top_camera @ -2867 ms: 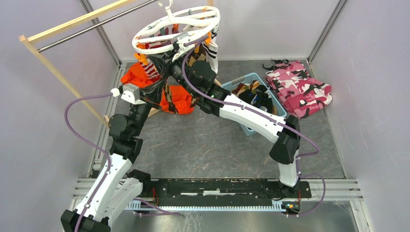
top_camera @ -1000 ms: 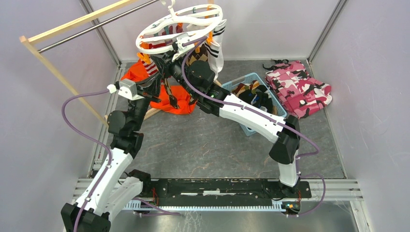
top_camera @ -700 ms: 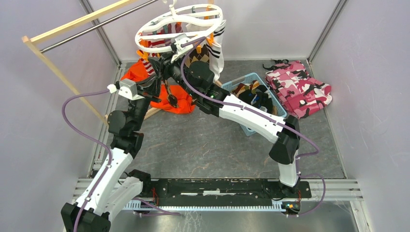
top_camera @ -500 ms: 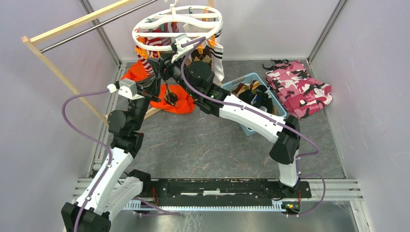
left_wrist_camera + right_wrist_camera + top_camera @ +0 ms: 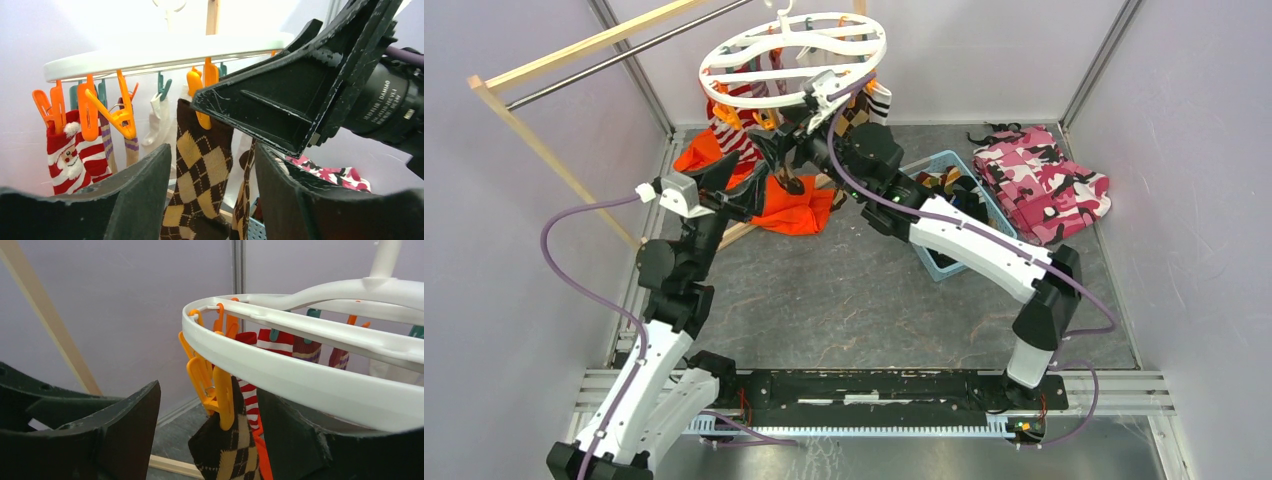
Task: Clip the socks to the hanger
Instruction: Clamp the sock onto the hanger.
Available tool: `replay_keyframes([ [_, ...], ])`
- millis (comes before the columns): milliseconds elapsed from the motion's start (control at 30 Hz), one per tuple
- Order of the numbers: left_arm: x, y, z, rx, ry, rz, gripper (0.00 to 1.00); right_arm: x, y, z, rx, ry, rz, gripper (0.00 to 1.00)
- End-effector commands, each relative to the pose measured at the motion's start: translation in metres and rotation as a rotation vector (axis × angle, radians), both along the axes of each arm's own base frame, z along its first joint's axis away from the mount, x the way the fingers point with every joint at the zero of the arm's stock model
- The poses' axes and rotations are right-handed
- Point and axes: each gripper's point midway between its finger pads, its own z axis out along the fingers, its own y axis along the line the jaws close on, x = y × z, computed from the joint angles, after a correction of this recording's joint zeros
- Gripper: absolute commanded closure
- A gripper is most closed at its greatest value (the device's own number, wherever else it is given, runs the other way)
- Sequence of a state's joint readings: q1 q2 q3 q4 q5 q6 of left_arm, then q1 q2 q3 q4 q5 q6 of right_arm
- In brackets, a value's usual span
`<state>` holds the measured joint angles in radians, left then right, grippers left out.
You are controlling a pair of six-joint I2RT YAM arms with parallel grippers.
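Observation:
The white round hanger point(image 5: 796, 52) hangs at the back with several socks clipped under it. A brown argyle sock point(image 5: 202, 170) point(image 5: 235, 447) hangs from an orange clip point(image 5: 204, 92) point(image 5: 223, 396) on the near rim. My left gripper point(image 5: 767, 182) point(image 5: 212, 150) is open just below and in front of that sock, not touching it. My right gripper point(image 5: 790, 150) point(image 5: 209, 390) is open too, its fingers either side of the clip without touching it. A red-and-white striped sock point(image 5: 75, 160) and a tan striped one point(image 5: 131, 150) hang to the left.
An orange garment point(image 5: 789, 212) lies on the floor under the hanger. A blue basket point(image 5: 932, 264) with more socks stands to the right, with pink camouflage cloth point(image 5: 1044, 185) beyond it. A wooden rack with a metal bar point(image 5: 554, 60) runs along the back left.
Both grippers have opened but are still close to the clip. The argyle sock stays hanging from the orange clip. The hanger has swung slightly.

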<state>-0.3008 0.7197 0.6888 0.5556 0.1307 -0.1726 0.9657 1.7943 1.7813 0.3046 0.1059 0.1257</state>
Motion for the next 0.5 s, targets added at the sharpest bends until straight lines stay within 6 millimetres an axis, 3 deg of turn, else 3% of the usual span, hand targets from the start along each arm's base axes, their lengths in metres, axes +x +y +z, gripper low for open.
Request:
replay_keyframes([
  [0, -0.019, -0.003, 0.008, -0.006, -0.011, -0.049, 0.29, -0.020, -0.018, 0.017, -0.052, -0.121, 0.123, 0.23],
  [400, -0.040, -0.013, -0.015, -0.023, 0.141, -0.155, 0.01, -0.045, -0.065, 0.003, -0.204, -0.301, 0.288, 0.17],
  [467, -0.040, -0.013, -0.021, -0.028, 0.173, -0.162, 0.00, -0.045, -0.075, -0.001, -0.221, -0.308, 0.290, 0.16],
])
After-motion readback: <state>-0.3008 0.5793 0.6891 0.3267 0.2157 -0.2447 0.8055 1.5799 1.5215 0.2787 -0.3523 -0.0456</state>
